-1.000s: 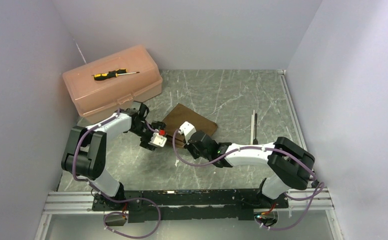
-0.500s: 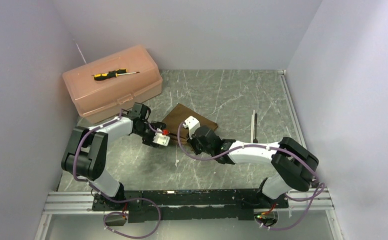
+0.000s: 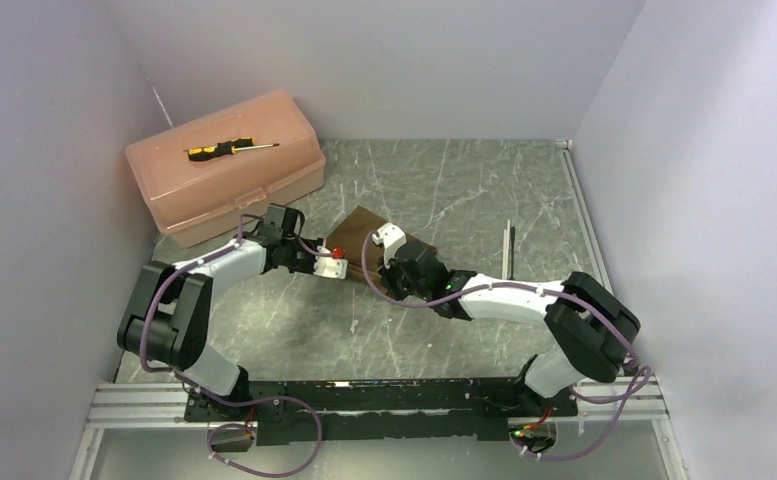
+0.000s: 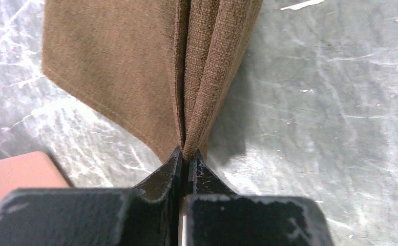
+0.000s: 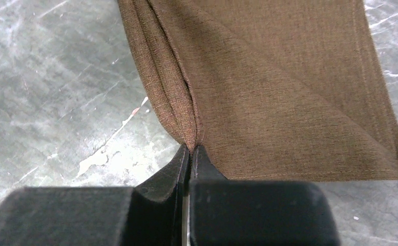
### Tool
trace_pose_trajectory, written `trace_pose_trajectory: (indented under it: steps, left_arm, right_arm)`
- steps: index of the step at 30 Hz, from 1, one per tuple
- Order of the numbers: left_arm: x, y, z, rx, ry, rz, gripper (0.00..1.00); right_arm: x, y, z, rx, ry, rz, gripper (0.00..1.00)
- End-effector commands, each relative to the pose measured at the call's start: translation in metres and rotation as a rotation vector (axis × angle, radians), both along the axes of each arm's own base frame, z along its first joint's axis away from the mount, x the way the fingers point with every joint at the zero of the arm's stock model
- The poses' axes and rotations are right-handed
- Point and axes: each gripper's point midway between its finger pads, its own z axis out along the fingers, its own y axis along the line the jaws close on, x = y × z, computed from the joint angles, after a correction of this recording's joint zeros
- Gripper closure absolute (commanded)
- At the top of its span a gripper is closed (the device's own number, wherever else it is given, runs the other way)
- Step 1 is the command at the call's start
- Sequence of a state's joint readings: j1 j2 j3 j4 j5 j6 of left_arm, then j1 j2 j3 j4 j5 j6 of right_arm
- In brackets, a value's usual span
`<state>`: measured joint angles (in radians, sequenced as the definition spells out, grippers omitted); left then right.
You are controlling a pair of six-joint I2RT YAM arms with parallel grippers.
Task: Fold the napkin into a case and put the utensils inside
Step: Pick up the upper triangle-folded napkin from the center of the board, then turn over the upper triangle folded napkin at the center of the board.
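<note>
The dark brown napkin [image 3: 358,226] lies mid-table, partly lifted, with both grippers pinching its near side. My left gripper [image 3: 348,264] is shut on a corner where the cloth bunches into folds [image 4: 207,77]; its fingertips [image 4: 187,154] meet on the fabric. My right gripper [image 3: 390,264] is shut on the napkin's edge [image 5: 278,92], and cloth gathers into pleats just above its closed tips [image 5: 190,148]. The utensils [image 3: 509,256], thin, pale and dark, lie on the table to the right, away from both grippers.
A pink box [image 3: 226,165] stands at the back left with a yellow-and-black screwdriver [image 3: 229,148] on its lid. One corner of the box [image 4: 17,171] shows in the left wrist view. Grey marbled tabletop [image 3: 464,190] surrounds the napkin, with walls on three sides.
My left gripper moved right to the napkin's corner and closed on it. My right gripper, shut on the cloth throughout, carried its edge back and to the right.
</note>
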<state>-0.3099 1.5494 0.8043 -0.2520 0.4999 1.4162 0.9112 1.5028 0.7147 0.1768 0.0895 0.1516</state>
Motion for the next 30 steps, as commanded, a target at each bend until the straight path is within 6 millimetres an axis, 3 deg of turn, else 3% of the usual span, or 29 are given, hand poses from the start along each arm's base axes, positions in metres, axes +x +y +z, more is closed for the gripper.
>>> trace_pose_trajectory:
  steps: [1,5,9,12,17,20,26,28,30]
  left_arm:
    - [0.022,-0.001,0.04,-0.028,-0.084,0.077,0.97]
    - [0.015,-0.003,0.055,-0.002,-0.076,0.043,0.97]
    - [-0.012,-0.003,0.067,0.04,0.026,0.025,0.97]
    - [-0.05,0.003,0.065,0.1,0.113,0.0,0.97]
    - [-0.127,0.008,0.077,0.13,0.211,-0.063,0.97]
    - [-0.162,0.006,0.108,0.097,0.231,-0.087,0.97]
    - [-0.21,-0.002,0.2,-0.017,0.378,-0.047,0.97]
    - [-0.226,0.001,0.219,-0.011,0.472,-0.029,0.97]
    - [-0.231,0.001,0.219,0.01,0.544,-0.009,0.97]
  right_arm:
    - [0.021,0.005,0.048,0.09,-0.043,-0.021,1.0]
    - [0.024,-0.003,0.07,0.08,-0.065,-0.015,1.0]
    - [0.008,-0.013,0.073,0.052,-0.023,0.014,1.0]
    - [-0.024,-0.013,0.068,0.067,0.042,0.076,1.0]
    - [-0.1,-0.014,0.064,0.047,0.14,0.194,1.0]
    - [-0.135,-0.016,0.09,0.095,0.177,0.246,1.0]
    - [-0.179,-0.018,0.183,0.298,0.203,0.34,1.0]
    - [-0.18,-0.019,0.194,0.327,0.202,0.339,1.0]
    - [-0.173,-0.019,0.192,0.323,0.186,0.31,1.0]
